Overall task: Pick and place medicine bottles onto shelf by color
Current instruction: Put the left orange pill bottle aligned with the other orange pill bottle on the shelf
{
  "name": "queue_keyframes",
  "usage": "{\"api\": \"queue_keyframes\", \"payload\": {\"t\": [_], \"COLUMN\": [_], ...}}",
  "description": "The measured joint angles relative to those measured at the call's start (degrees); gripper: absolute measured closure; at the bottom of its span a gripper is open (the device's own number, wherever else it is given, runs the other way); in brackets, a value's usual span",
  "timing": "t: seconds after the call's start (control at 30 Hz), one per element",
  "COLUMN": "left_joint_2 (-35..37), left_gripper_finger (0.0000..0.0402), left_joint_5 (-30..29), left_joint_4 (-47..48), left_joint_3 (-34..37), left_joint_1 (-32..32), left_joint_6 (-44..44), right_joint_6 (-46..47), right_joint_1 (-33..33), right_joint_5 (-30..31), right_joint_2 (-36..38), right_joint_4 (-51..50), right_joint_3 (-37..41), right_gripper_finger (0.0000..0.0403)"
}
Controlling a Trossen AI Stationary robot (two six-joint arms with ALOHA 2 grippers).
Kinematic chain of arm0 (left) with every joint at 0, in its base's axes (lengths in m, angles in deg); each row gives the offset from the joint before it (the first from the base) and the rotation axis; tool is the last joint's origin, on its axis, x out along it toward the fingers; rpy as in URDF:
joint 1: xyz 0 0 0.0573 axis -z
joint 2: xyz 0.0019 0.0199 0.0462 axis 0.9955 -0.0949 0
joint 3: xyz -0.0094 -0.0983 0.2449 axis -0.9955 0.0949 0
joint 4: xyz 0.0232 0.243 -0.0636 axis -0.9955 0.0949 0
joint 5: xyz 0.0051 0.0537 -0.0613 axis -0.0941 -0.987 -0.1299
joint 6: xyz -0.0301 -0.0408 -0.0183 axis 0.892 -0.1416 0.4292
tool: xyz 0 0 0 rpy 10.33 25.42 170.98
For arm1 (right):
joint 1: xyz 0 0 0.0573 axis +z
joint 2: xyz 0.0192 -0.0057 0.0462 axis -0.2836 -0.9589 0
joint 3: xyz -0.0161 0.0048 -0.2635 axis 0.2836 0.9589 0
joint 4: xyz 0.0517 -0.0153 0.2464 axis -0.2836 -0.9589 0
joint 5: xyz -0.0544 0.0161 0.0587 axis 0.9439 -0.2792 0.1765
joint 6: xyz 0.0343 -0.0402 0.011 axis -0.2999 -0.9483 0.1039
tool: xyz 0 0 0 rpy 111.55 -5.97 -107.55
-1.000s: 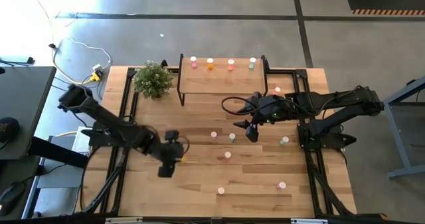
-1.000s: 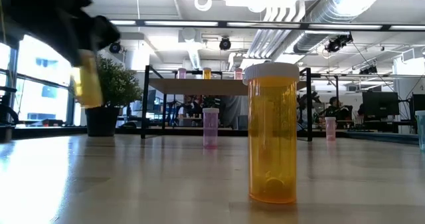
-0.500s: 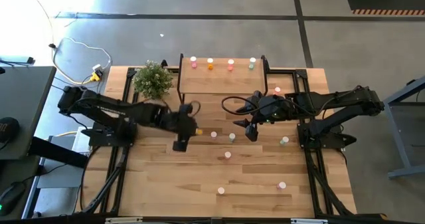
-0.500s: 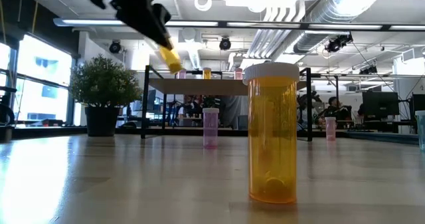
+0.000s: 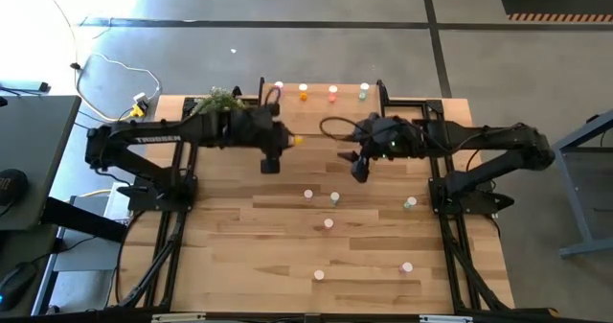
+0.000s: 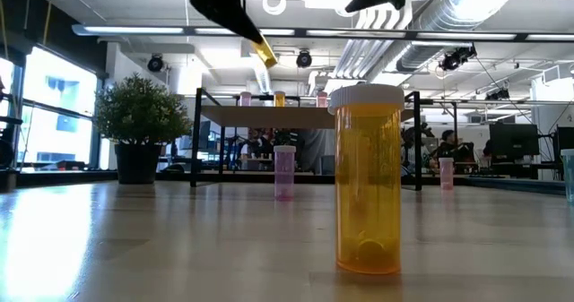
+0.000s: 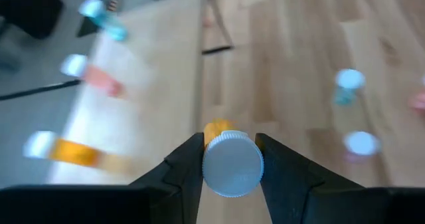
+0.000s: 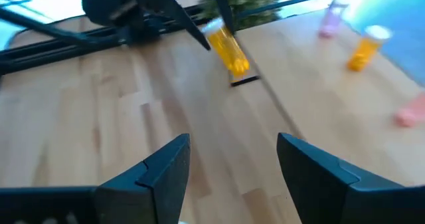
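Aloft, left gripper (image 7: 229, 159) clamps orange bottle (image 7: 232, 163); cap toward wrist.

In the left wrist view we see only the white cap and a sliver of orange body of the orange bottle (image 7: 231, 163) between the dark fingers (image 7: 184, 164), and the bottles on the shelf (image 7: 143, 111) are streaks of colour. From the low camera, the picture's top edge cuts off both arms, and the large orange bottle in front (image 6: 368, 178) hides part of the shelf behind it. From above, we find the medicine bottles (image 5: 321, 94) too small to tell beyond coloured dots.
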Motion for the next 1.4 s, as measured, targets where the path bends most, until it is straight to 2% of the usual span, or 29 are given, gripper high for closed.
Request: {"api": "queue_keyframes", "payload": {"t": [0.33,0.6,0.97,1.13,1.4], "left_joint_2": [0.0,-0.7,-6.8,-10.9,-19.0], "left_gripper_finger": [0.0282,0.0282,0.0282,0.0282,0.0282], "left_joint_5": [0.0,0.6,2.5,2.5,3.8], "left_joint_4": [0.0,1.3,6.5,12.8,24.1], "left_joint_3": [-7.3,-13.3,-25.6,-32.2,-42.6], "left_joint_1": [-8.9,-13.3,-17.1,-18.2,-19.7], "left_joint_6": [-5.0,-7.4,-9.2,-7.1,-3.7], "right_joint_6": [-2.0,-3.0,0.2,1.6,3.0], "right_joint_1": [-8.8,-13.7,-14.5,-14.5,-14.5], "right_joint_5": [0.0,-3.2,-5.9,-7.9,-8.0], "right_joint_2": [0.2,0.2,0.2,0.2,0.2], "right_joint_4": [-0.5,-0.6,-4.3,-5.9,-7.6], "right_joint_3": [0.0,0.0,0.0,0.0,0.0], "right_gripper_finger": [0.0185,0.0185,0.0185,0.0185,0.0185]}}
